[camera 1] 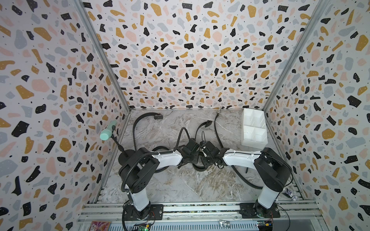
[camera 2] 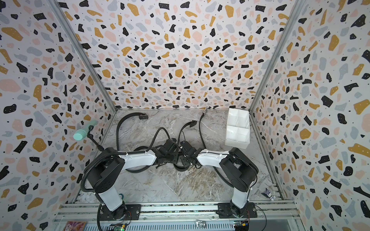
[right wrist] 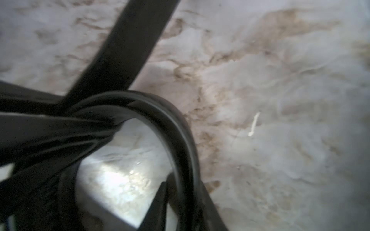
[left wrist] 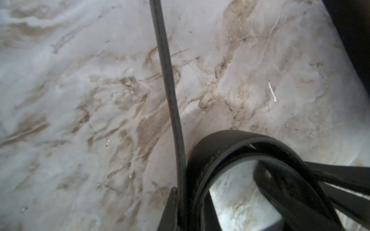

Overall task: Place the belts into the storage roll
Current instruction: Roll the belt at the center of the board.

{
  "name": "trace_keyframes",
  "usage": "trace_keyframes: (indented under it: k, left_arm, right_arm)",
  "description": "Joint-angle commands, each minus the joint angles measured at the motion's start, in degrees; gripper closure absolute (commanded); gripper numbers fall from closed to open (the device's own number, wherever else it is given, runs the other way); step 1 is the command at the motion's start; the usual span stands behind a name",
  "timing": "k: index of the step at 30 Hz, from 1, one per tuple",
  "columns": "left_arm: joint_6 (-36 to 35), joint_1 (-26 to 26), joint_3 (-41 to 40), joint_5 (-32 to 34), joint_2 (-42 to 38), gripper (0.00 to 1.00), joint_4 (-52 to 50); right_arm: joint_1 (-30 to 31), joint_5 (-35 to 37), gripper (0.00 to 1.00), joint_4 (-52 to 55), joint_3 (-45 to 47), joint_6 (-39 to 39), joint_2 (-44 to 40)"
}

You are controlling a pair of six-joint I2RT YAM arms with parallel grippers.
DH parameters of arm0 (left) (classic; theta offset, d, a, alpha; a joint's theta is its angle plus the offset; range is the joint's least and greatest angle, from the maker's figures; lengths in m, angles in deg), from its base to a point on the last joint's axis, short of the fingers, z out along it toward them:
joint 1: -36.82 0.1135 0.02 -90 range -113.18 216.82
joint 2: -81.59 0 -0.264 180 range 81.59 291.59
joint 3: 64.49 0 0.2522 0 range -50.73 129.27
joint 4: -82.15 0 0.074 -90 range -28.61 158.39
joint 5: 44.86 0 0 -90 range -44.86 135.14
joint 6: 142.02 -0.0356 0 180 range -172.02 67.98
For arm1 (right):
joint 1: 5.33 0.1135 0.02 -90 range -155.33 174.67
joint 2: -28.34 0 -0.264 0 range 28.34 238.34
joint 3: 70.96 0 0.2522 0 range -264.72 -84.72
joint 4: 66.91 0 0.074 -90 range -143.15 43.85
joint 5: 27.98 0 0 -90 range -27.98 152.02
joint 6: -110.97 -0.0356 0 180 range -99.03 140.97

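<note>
Coiling seems in hand: left gripper (camera 1: pixel 194 160) is pressed together, right gripper (camera 1: pixel 206 158) cannot be read, both at a looped belt (left wrist: pixel 220 144) well apart from the storage roll (camera 1: pixel 253 143). Next, it likely needs tightening, then carrying over.

Bright and evenly lit from overhead in both top views, with only faint, soft shadows on the table (camera 1: pixel 180 186). Bowed and stretched toward the edges. Dimmer and smeared in the wrist views: out of focus on the belt loop (right wrist: pixel 180 128), glaring white inside it.
</note>
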State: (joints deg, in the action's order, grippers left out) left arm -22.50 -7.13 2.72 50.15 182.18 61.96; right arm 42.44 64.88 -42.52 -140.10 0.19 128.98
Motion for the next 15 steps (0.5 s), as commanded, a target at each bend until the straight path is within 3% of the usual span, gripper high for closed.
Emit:
trace_keyframes:
  k: [1,9,15]
  left_arm:
    - [-2.80,-0.62,-3.06,4.50,-0.68,1.00,-2.74]
    - [-2.10,-0.61,-9.86,6.85,-5.11,1.00,-2.78]
    - [-1.83,-0.88,-11.26,8.10,-5.94,1.00,-3.51]
  right_arm:
    - [-1.77,-8.72,0.55,7.71,0.79,-0.22,-2.46]
    - [-9.97,-17.21,0.29,14.02,-3.31,2.02,-8.08]
    - [-12.87,-15.84,0.14,14.53,-13.88,3.47,-1.38]
